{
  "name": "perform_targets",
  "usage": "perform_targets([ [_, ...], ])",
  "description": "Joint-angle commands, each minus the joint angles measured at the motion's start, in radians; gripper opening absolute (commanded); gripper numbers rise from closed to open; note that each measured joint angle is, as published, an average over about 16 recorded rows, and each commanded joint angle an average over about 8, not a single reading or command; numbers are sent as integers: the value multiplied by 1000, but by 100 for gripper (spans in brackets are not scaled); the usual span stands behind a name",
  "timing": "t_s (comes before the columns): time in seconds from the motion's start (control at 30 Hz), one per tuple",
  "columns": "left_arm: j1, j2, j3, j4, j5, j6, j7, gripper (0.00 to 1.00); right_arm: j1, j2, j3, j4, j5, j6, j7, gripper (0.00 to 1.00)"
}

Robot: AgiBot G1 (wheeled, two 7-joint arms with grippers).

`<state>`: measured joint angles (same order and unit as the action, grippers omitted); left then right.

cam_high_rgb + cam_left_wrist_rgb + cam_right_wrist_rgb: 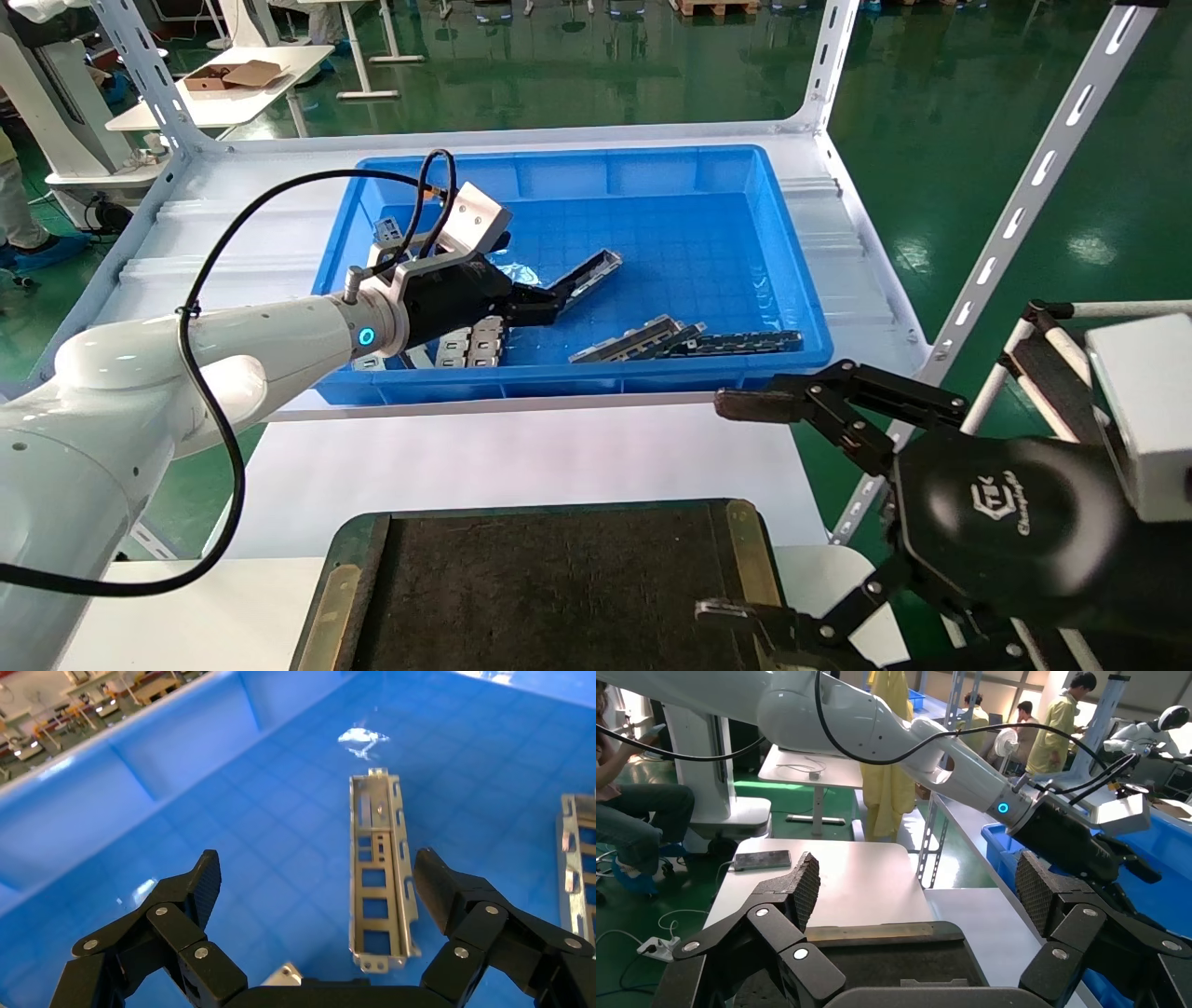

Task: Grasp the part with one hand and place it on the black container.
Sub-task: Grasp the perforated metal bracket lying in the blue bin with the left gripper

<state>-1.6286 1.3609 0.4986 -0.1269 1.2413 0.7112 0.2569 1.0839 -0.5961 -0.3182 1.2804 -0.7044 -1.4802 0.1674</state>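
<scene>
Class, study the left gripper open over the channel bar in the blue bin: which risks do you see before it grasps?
The left gripper is open astride the part, which lies nearer one finger; closing may nudge it sideways. Other parts lie nearby in the blue bin. The black container is empty.
</scene>
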Motion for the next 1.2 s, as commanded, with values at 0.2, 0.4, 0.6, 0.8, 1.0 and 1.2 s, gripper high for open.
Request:
perform_targets([
  [0.2, 27, 6, 27, -27, -17, -30, -35, 43, 0, 0, 0, 0, 0, 0, 0, 34],
  [0.4, 44, 7, 66, -60, -33, -44, -71, 0, 0, 0, 0, 0, 0, 0, 0, 0],
  [0.6, 55, 6, 111, -81, -49, -65, -101, 0, 0, 0, -1, 0, 0, 0, 0, 0],
  [0.8, 61, 5, 151, -91, -68, -90, -123, 0, 0, 0, -1, 0, 1, 0, 0, 0],
  [1.0, 66, 4, 185, -98, -92, -108, -143, 0, 0, 0, -1, 0, 1, 0, -1, 0],
  [1.2, 69, 4, 215, -104, -121, -122, -162, 0, 0, 1, -1, 0, 1, 1, -1, 0],
])
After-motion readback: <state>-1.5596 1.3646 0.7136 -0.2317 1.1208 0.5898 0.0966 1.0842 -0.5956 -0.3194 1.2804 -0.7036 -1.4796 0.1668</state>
